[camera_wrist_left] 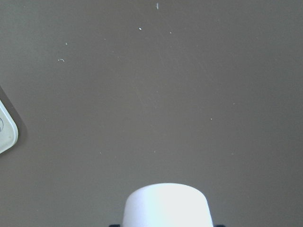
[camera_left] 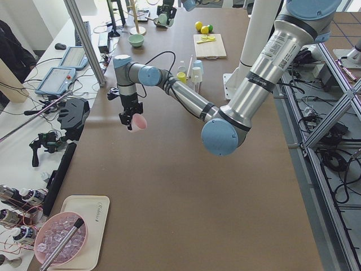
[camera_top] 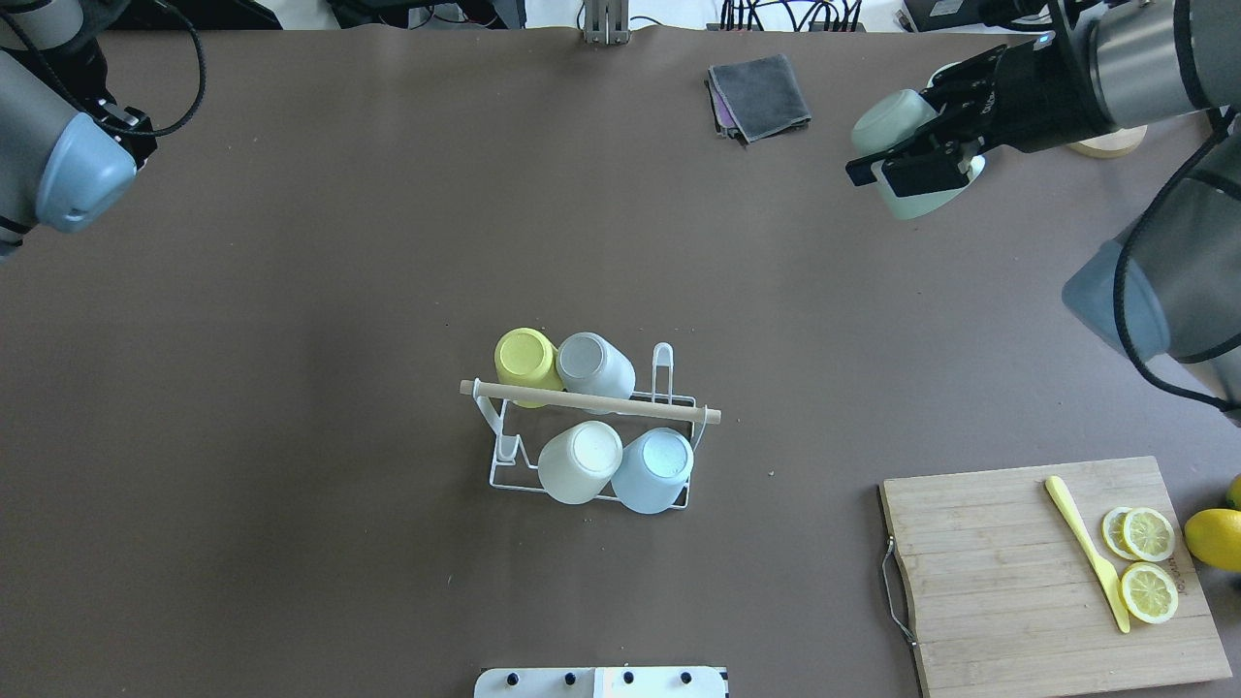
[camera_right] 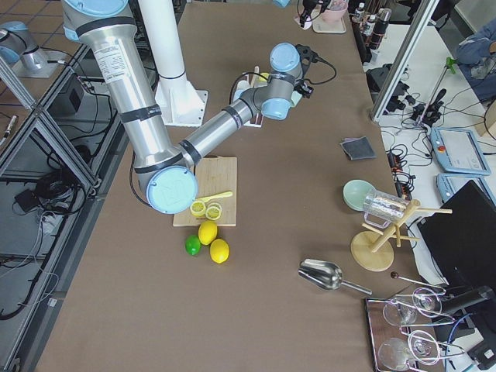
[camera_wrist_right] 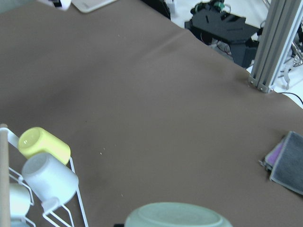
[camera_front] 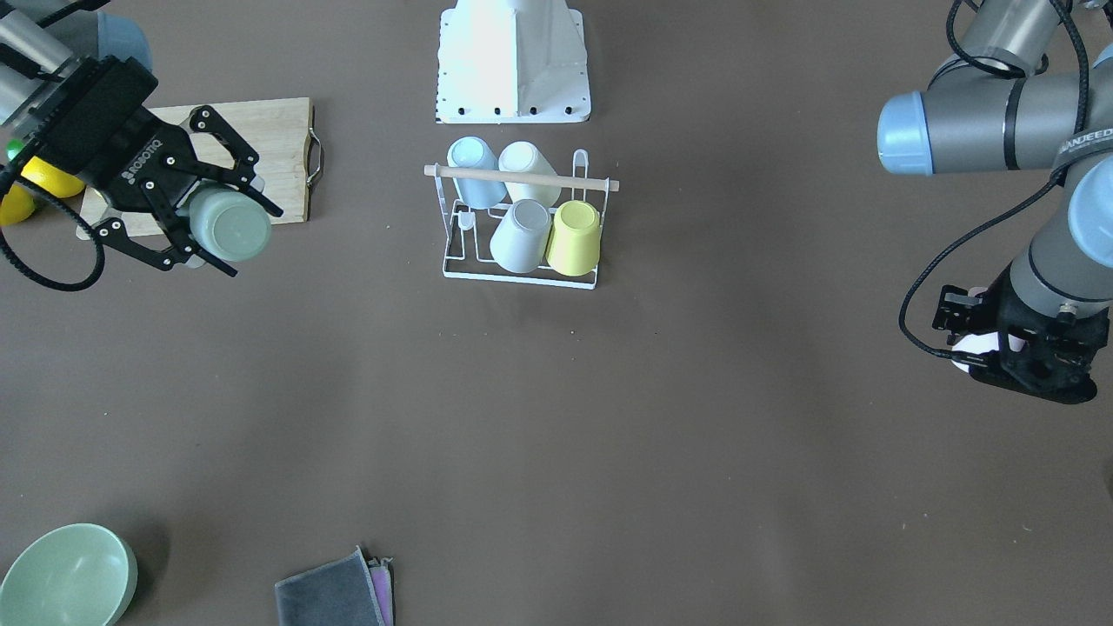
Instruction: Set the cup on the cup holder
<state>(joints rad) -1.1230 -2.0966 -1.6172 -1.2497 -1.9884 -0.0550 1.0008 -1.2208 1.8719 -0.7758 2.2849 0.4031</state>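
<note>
The white wire cup holder [camera_front: 452, 261] with its wooden rod handle stands mid-table and also shows in the overhead view [camera_top: 496, 475]. It carries a yellow cup [camera_front: 575, 236], a grey cup [camera_front: 522, 235], a cream cup [camera_front: 529, 169] and a light blue cup [camera_front: 474, 165]. My right gripper [camera_front: 243, 239] is shut on a green cup [camera_front: 230, 224], held in the air over the table's far right [camera_top: 884, 118]. My left gripper [camera_front: 1000, 348] is shut on a pale pink cup [camera_left: 138, 122] far to the left of the holder; the cup's bottom shows in the left wrist view [camera_wrist_left: 165, 205].
A wooden cutting board [camera_top: 1008, 572] with lemon slices [camera_top: 1149, 562] and a yellow knife [camera_top: 1086, 553] lies at the near right, lemons [camera_top: 1212, 538] beside it. A green bowl [camera_front: 65, 574] and a grey cloth [camera_front: 330, 591] lie at the far edge. The robot's base plate [camera_front: 513, 61] is behind the holder.
</note>
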